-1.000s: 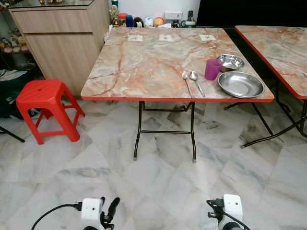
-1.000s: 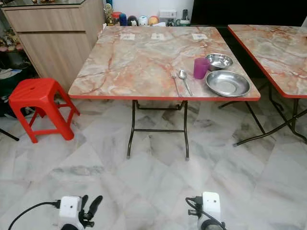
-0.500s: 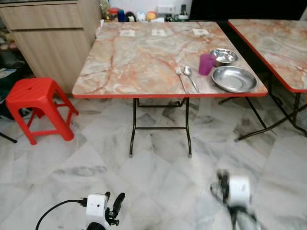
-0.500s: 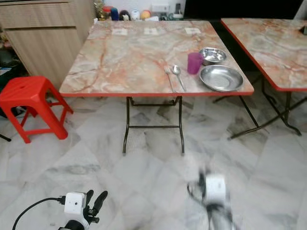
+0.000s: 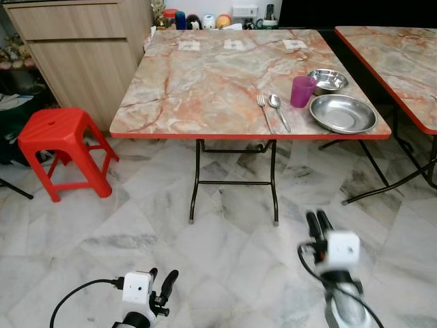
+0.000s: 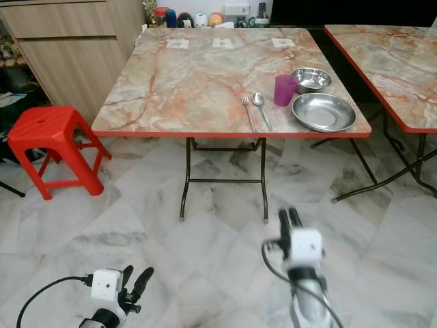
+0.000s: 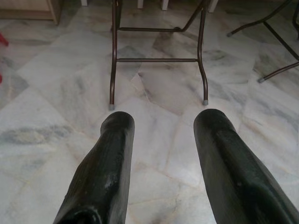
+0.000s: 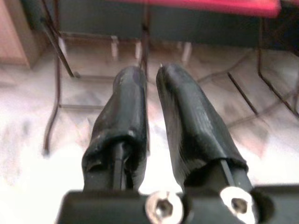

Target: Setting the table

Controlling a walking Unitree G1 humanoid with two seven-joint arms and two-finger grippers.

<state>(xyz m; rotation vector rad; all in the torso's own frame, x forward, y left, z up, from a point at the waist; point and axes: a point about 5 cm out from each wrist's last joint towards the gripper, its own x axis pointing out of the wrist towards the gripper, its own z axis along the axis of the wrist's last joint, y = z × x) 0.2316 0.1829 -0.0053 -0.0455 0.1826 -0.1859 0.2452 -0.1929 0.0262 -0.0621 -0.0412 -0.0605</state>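
Within 1 second the right pincer point(image 5: 315, 222) had risen from low, clenched and empty, toward the counter point(image 5: 205, 82); left pincer point(image 7: 161, 154) hung released, so reaching had begun.

Right hand point(image 8: 148, 74): two black fingers point(image 8: 124, 112) side by side, tips nearly touching with a thin gap between them; nothing held.
Mount: black bracket with two bolt heads point(image 8: 160, 208) at the base of the fingers.
Desk point(image 8: 210, 5): red edge beyond the fingertips, dark space beneath it.
Desk legs point(image 8: 55, 79): thin dark metal frame standing on the floor.
Floor point(image 8: 42, 177): pale marble tiles, blurred.
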